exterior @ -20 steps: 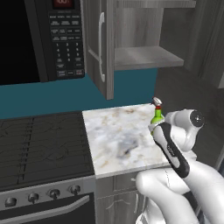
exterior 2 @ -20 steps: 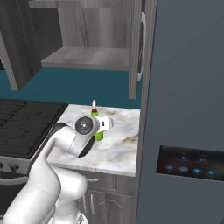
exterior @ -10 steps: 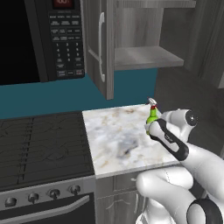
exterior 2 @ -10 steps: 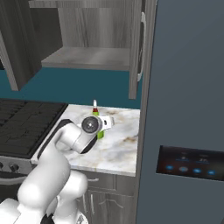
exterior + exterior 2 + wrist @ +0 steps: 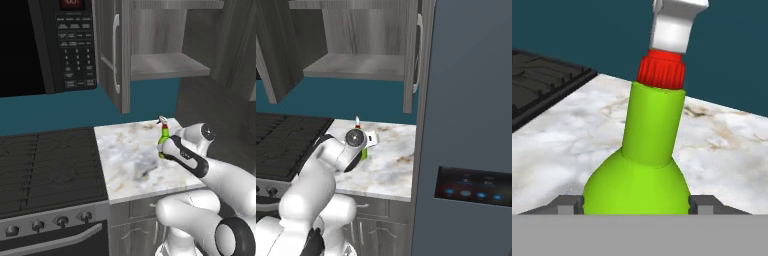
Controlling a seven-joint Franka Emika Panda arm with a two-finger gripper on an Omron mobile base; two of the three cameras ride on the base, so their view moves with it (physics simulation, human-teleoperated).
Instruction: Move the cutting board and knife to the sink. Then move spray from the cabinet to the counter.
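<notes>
The spray (image 5: 164, 134), a bright green bottle with a red-and-white nozzle, stands upright over the right part of the marble counter (image 5: 127, 162). My gripper (image 5: 163, 149) is shut on its lower body from the right. In the hand view the spray (image 5: 654, 130) rises between my fingertips (image 5: 568, 203), which press on both its sides, and its base is hidden. In the right base view my wrist covers most of the spray (image 5: 363, 153). The cabinet (image 5: 167, 65) above hangs open with a bare shelf. The sink, cutting board and knife are out of view.
The open cabinet door (image 5: 113, 55) juts out over the counter's back left. A black microwave (image 5: 45, 45) hangs above the black stovetop (image 5: 47, 167) to the left. A tall grey fridge (image 5: 471, 125) bounds the counter (image 5: 393, 160) on the right.
The gripper and the spray have moved together a little to the left over the counter. The arm's elbow has swung lower and to the right.
</notes>
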